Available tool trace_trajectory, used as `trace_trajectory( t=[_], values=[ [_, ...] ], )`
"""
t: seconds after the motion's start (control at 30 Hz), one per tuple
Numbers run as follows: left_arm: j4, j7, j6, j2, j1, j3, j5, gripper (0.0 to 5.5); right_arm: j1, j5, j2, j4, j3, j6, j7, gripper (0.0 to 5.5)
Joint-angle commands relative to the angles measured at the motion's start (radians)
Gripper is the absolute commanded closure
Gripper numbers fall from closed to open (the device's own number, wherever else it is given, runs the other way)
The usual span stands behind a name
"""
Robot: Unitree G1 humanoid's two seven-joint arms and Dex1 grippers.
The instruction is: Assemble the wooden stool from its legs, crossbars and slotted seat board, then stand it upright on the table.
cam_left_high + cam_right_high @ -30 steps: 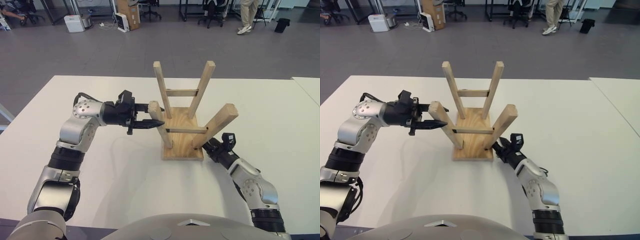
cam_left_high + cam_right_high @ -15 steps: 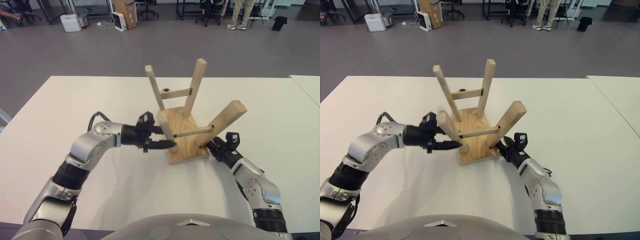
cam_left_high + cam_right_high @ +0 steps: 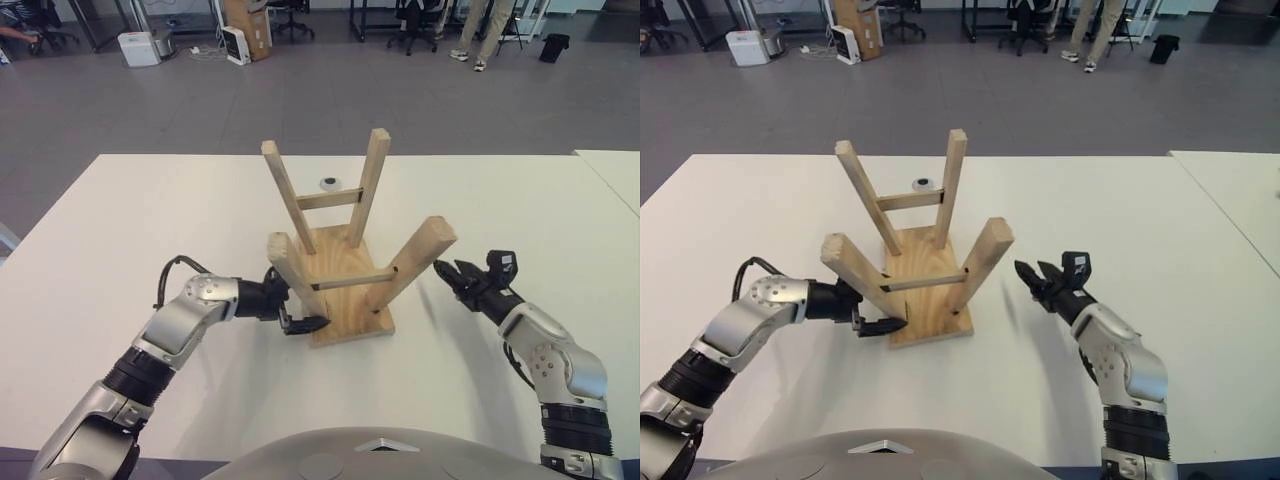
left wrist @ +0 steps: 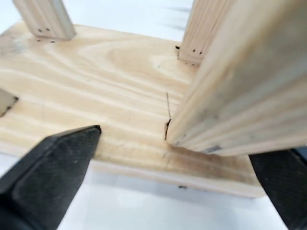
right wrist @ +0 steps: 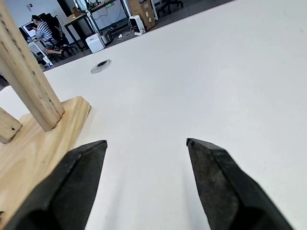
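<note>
Left fingers (image 4: pixel 53 167) open around one leg (image 3: pixel 297 275) of the upturned stool (image 3: pixel 340 262); right fingers (image 5: pixel 76 187) open and clear of it.
The left gripper (image 3: pixel 305 315) sits low where the near left leg meets the seat board (image 4: pixel 96 81), a finger on each side, with a gap between one finger and the wood. The right gripper (image 3: pixel 447 268) hovers just beside the near right leg, tips toward it, not touching, over the white table (image 3: pixel 150 220). The stool rests on its seat board mid-table, four splayed legs up, a crossbar (image 3: pixel 355 281) joining each pair. A small round disc (image 3: pixel 328 183) lies on the table behind it.
</note>
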Motion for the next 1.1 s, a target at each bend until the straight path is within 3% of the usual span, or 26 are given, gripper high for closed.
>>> trace_trajectory(
  t=[0.03, 0.13, 0.3, 0.43, 0.53, 0.7, 0.77, 0.87, 0.93, 1.1],
  values=[
    [0.181, -0.015, -0.058, -0.002, 0.024, 0.024, 0.070, 0.15, -0.099, 0.077, -0.039, -0.141, -0.055, 0.078, -0.050, 2.39],
    [-0.007, -0.137, -0.057, 0.006, 0.022, 0.153, -0.134, 0.15, -0.173, 0.134, -0.046, -0.229, -0.089, 0.119, -0.112, 2.39],
    [-0.171, -0.170, 0.082, 0.053, -0.119, 0.431, -0.419, 0.15, -0.240, 0.274, -0.032, -0.361, -0.138, 0.174, -0.213, 2.39],
    [-0.211, -0.113, 0.180, 0.042, -0.291, 0.595, -0.638, 0.15, -0.323, 0.414, -0.050, -0.431, -0.145, 0.192, -0.261, 2.39],
    [-0.246, -0.026, 0.210, 0.004, -0.353, 0.642, -0.712, 0.15, -0.411, 0.502, -0.056, -0.481, -0.130, 0.189, -0.329, 2.39],
    [-0.299, 0.131, 0.195, -0.042, -0.336, 0.593, -0.595, 0.15, -0.528, 0.615, 0.035, -0.524, -0.006, 0.148, -0.477, 2.39],
    [-0.316, 0.162, 0.228, -0.072, -0.182, 0.534, -0.558, 0.15, -0.379, 0.584, 0.071, -0.534, 0.108, 0.163, -0.472, 2.39],
    [-0.292, 0.200, 0.246, -0.077, 0.137, 0.339, -0.396, 0.15, -0.133, 0.502, 0.077, -0.534, 0.260, 0.183, -0.453, 2.39],
    [-0.289, 0.253, 0.220, -0.106, 0.225, 0.266, -0.341, 0.15, -0.102, 0.497, 0.082, -0.545, 0.286, 0.167, -0.461, 2.39],
    [-0.268, 0.312, 0.169, -0.141, 0.175, 0.240, -0.353, 0.15, -0.160, 0.484, 0.057, -0.508, 0.254, 0.123, -0.463, 2.39]
  ],
)
